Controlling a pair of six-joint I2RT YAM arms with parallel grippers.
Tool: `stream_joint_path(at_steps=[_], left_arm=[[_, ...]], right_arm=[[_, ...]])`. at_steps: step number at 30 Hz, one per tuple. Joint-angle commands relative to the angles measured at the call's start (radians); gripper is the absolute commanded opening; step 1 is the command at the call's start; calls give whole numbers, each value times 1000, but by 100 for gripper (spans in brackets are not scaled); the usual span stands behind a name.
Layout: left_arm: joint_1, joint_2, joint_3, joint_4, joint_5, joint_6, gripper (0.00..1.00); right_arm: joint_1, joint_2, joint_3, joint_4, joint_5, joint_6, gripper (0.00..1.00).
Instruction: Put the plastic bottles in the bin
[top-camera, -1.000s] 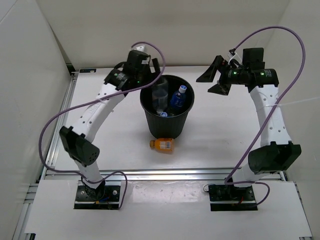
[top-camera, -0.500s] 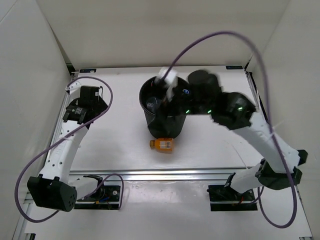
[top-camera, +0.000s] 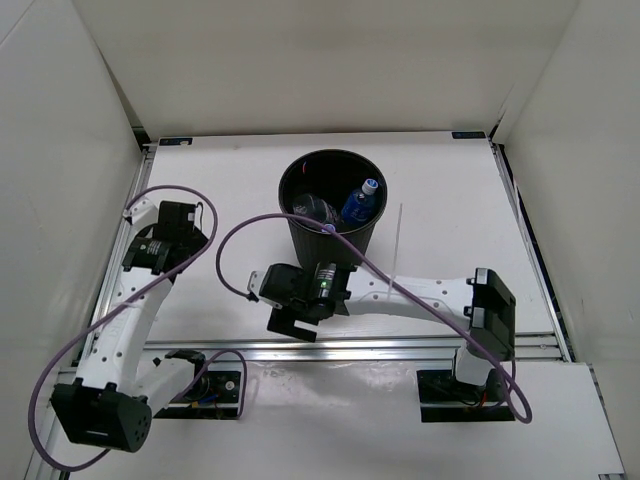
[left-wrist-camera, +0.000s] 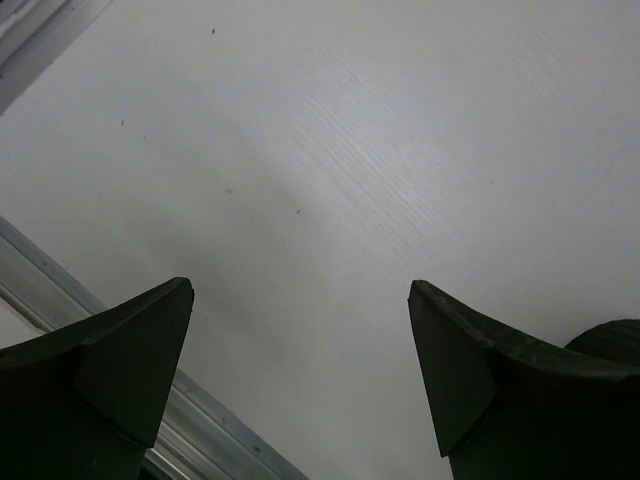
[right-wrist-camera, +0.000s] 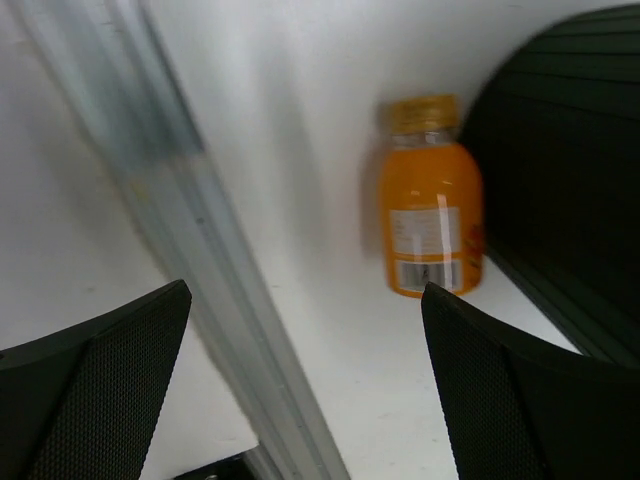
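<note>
The orange bottle (right-wrist-camera: 432, 200) shows only in the right wrist view. It lies on its side on the white tabletop (top-camera: 450, 200), cap pointing away from the camera, white label facing up.

The right claw (right-wrist-camera: 305, 390) has its two dark fingers spread wide apart with nothing between them. The bottle lies ahead of the claw, off toward the right finger, and is not touching either finger. On its far side the bottle lies just beside the ribbed black wall of the bin (right-wrist-camera: 560, 150); whether the two touch cannot be told. A blurred metal rail (right-wrist-camera: 200, 260) runs past the left finger.

In the top view, the right arm reaches low across the near side of the bin and covers the spot where the orange bottle lies. That view looks down into the open bin instead, where a white-capped blue bottle (top-camera: 362, 200) leans against the right side and a clear bottle (top-camera: 318, 210) lies next to it.

The left claw (left-wrist-camera: 300, 370) is also spread wide and holds nothing. Its wrist view shows only bare tabletop, strips of rail and a bit of the black bin. From above it is at the left edge of the tabletop, well apart from the bin.
</note>
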Motion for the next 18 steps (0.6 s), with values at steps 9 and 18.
stream_joint_path(at_steps=[9, 18], left_arm=[[-6, -163, -151, -66, 150, -67, 100], [-31, -183, -49, -117, 174, -18, 100]], right_arm=[[-38, 160, -36, 96, 329, 18, 100], [-153, 286, -8, 78, 362, 91, 100]])
